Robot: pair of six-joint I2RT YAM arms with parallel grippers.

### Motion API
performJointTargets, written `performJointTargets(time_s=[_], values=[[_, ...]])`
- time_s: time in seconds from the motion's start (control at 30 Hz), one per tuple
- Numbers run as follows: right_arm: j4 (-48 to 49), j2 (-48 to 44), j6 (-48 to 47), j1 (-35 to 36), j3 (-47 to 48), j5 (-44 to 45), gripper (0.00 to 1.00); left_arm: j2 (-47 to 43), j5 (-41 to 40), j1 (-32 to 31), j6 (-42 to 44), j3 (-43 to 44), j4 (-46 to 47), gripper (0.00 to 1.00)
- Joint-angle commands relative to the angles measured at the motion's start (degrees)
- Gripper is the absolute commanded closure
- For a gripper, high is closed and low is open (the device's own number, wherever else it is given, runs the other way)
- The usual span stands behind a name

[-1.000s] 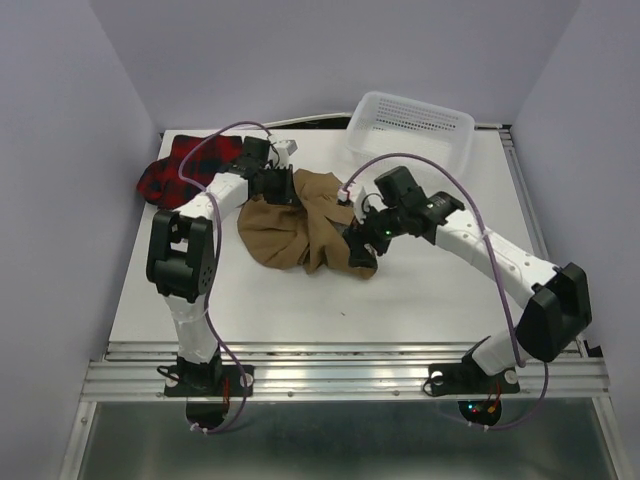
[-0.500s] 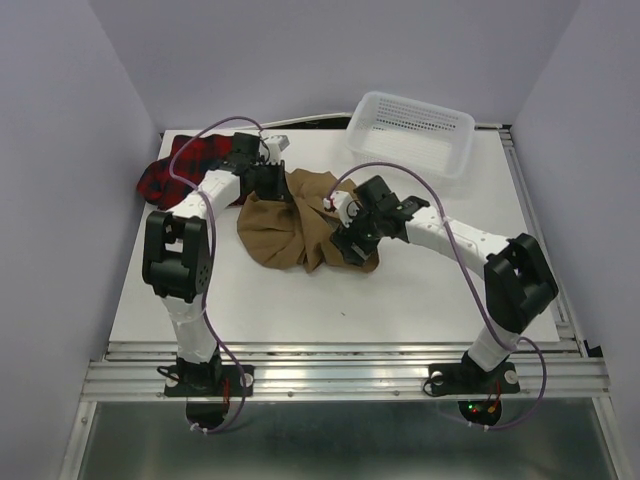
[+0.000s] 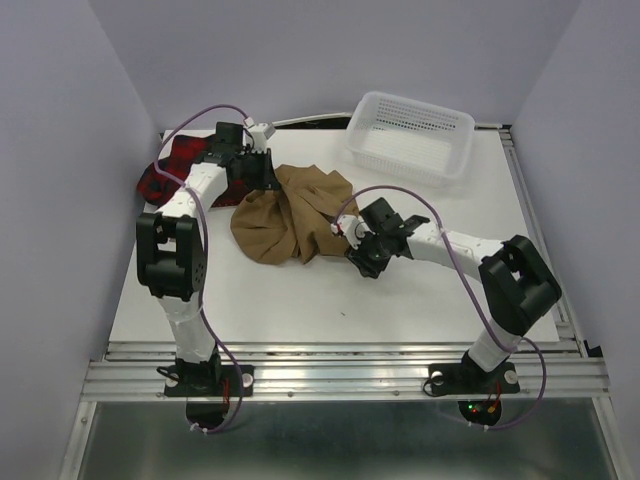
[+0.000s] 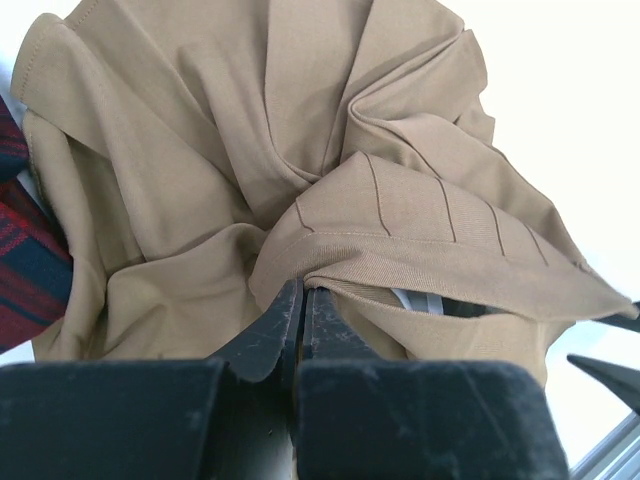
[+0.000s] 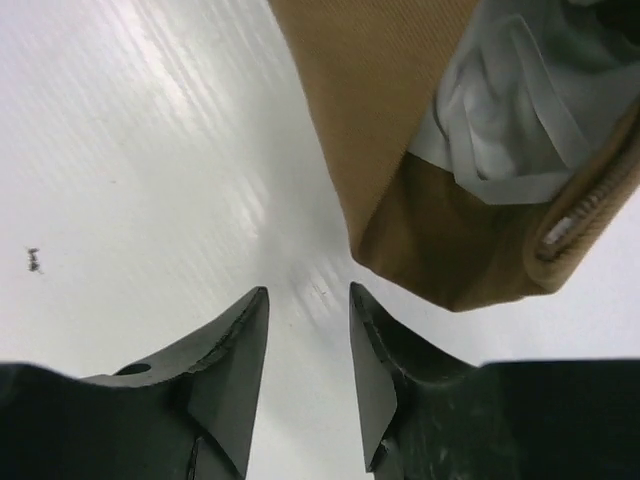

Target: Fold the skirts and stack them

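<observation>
Since the right gripper (image 5: pixel 308 292) is still closing near the tan skirt (image 3: pixel 285 215), its jaws stand partly open over the table (image 3: pixel 300 300), just beside the skirt's lined corner. The left gripper (image 4: pixel 302 296), pinched shut on a hem, has dragged the crumpled cloth toward the plaid skirt (image 3: pixel 165 175) at the far left. It is not flat yet, so I think folding must wait.
</observation>
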Motion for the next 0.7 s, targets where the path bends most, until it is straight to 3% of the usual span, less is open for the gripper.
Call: performJointTargets(time_s=[0.0,0.03,0.07,0.27,0.33,0.53,0.67], values=[[6.4,-0.2,-2.3,-1.5,-1.7,6.3,0.65,-4.2,3.6,0.4,5.0,2.8,-0.9,1.0],[6.9,-0.4,-2.3,-2.0,-1.5,6.9,0.85,-4.8,3.6,0.4,6.2,3.0,-1.4,1.0],[7.0,-1.1,-2.3,-2.6,-1.1,8.4,0.98,-6.1,3.2,0.4,9.0,3.4,-2.6,1.0],[5.4,-7.1,-7.1,-9.9,6.0,11.4,0.99,-13.7,-0.3,1.2,22.1,1.9,-6.1,1.0],[1.4,-9.4,-9.4,-11.4,8.8,7.3,0.99,-16.6,-0.6,1.4,26.1,0.6,-6.3,1.0],[-2.0,-15.7,-6.5,-9.7,9.3,-16.9,0.26,-16.9,4.0,1.2,25.9,-3.0,-8.6,1.0],[1.8,-16.5,-5.3,-2.1,5.6,-17.7,0.17,-14.8,4.1,1.2,22.3,-3.2,-9.1,1.0]])
